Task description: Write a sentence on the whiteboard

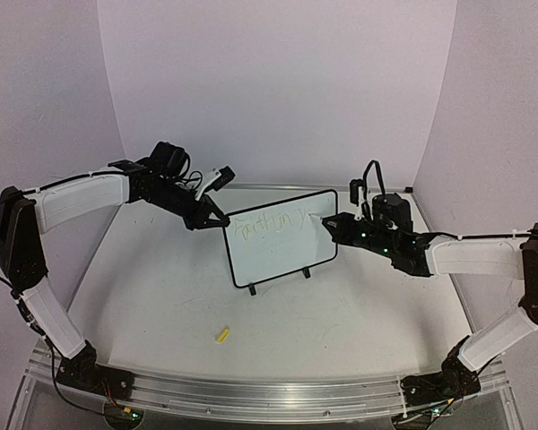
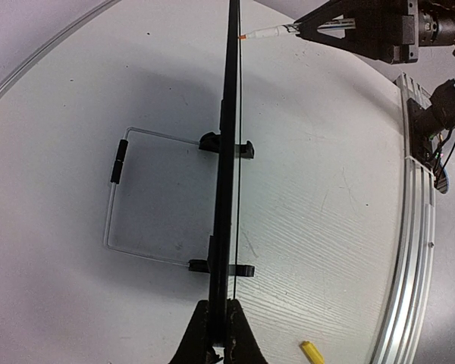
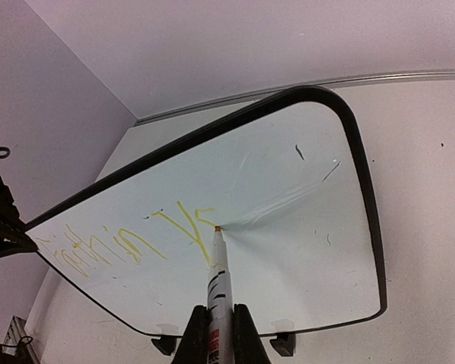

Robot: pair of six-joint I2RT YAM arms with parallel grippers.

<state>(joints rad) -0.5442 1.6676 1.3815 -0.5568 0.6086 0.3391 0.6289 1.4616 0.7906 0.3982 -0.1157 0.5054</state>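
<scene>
The whiteboard [image 1: 280, 238] stands upright on its two black clip feet in the middle of the table. My left gripper [image 1: 217, 219] is shut on its left edge; in the left wrist view the board [image 2: 229, 152] shows edge-on between my fingers [image 2: 220, 350]. My right gripper [image 1: 334, 225] is shut on a white marker [image 3: 218, 284]. The marker's orange tip touches the board face [image 3: 303, 212] beside the end of the writing. The sentence [image 3: 129, 243] is one line of yellow cursive across the upper part of the board [image 1: 271, 220].
A yellow marker cap [image 1: 221, 336] lies on the table in front of the board, also in the left wrist view [image 2: 312, 353]. A wire stand [image 2: 148, 199] lies flat behind the board. The metal rail [image 1: 269, 394] runs along the near table edge.
</scene>
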